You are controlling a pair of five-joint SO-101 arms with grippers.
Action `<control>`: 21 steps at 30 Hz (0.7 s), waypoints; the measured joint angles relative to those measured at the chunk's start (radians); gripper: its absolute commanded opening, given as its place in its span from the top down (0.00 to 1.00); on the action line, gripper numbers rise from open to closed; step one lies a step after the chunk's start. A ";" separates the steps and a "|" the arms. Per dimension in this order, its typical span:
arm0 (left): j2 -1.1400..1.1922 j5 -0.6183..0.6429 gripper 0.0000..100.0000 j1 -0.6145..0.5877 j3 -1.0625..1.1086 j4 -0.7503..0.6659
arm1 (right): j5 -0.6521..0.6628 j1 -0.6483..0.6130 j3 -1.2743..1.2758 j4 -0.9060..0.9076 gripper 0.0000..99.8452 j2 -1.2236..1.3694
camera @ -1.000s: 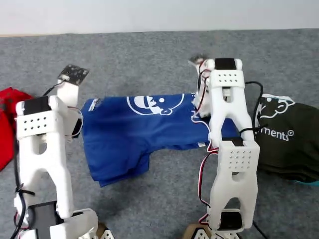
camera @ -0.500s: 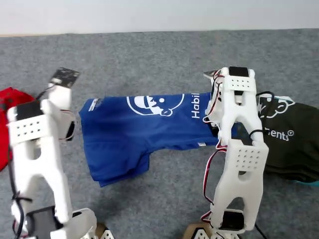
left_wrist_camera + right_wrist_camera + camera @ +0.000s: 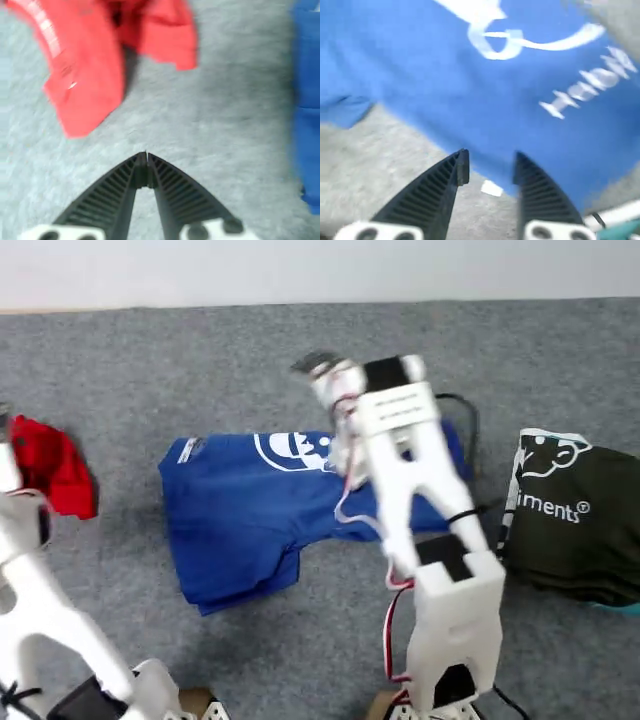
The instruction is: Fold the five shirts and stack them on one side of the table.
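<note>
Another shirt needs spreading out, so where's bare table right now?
Free: the far strip of table behind the blue shirt, the gap between it and the red shirt, the near patch in front of it. Crowded: between blue shirt and dark shirt, under the right arm.

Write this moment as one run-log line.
left gripper: shut, near red shirt | right gripper: open, over blue shirt | dark shirt: off to one side
</note>
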 measured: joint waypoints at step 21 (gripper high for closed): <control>0.000 -0.167 0.99 -0.238 0.127 -0.011 | 0.078 -0.637 0.222 -0.106 0.75 -0.015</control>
